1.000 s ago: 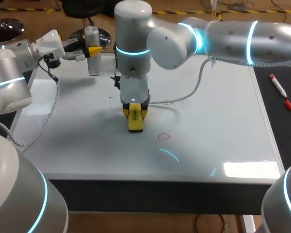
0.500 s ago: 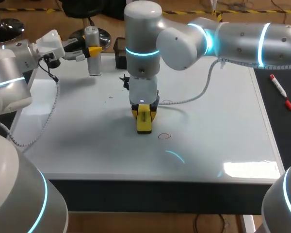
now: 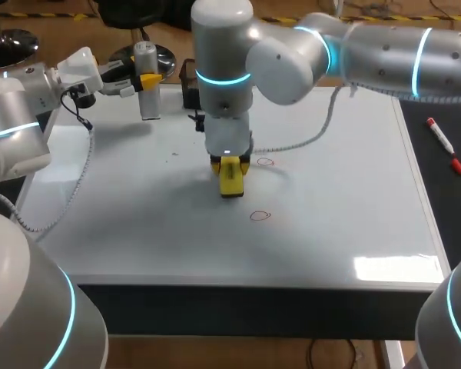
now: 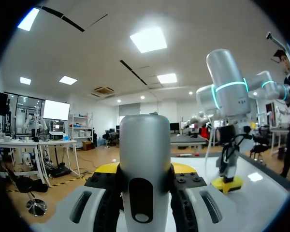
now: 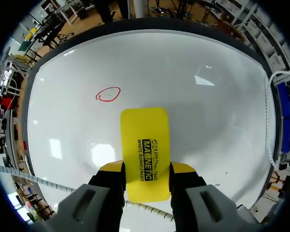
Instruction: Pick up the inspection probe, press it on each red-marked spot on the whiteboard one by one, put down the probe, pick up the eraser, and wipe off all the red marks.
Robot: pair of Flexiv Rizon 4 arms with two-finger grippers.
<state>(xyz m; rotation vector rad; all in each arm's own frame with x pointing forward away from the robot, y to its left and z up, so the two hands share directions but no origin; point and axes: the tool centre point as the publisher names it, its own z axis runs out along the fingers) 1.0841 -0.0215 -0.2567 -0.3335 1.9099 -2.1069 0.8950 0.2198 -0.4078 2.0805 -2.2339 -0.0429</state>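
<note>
The yellow eraser (image 3: 231, 178), a smooth slab with rounded corners, is clamped between the right gripper (image 3: 230, 164) fingers. Its long axis lies parallel to the glossy whiteboard (image 3: 346, 200), mid-board to the left of two red rings (image 3: 260, 216). The left gripper (image 3: 141, 79) is clamped on the upright, silver, cylindrical probe (image 3: 147, 65) at the far left.

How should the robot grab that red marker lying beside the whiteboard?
Grip the marker at mid-barrel, coming straight down from above. It lies flat, long and thin, just right of the whiteboard, so close across its narrow width.
</note>
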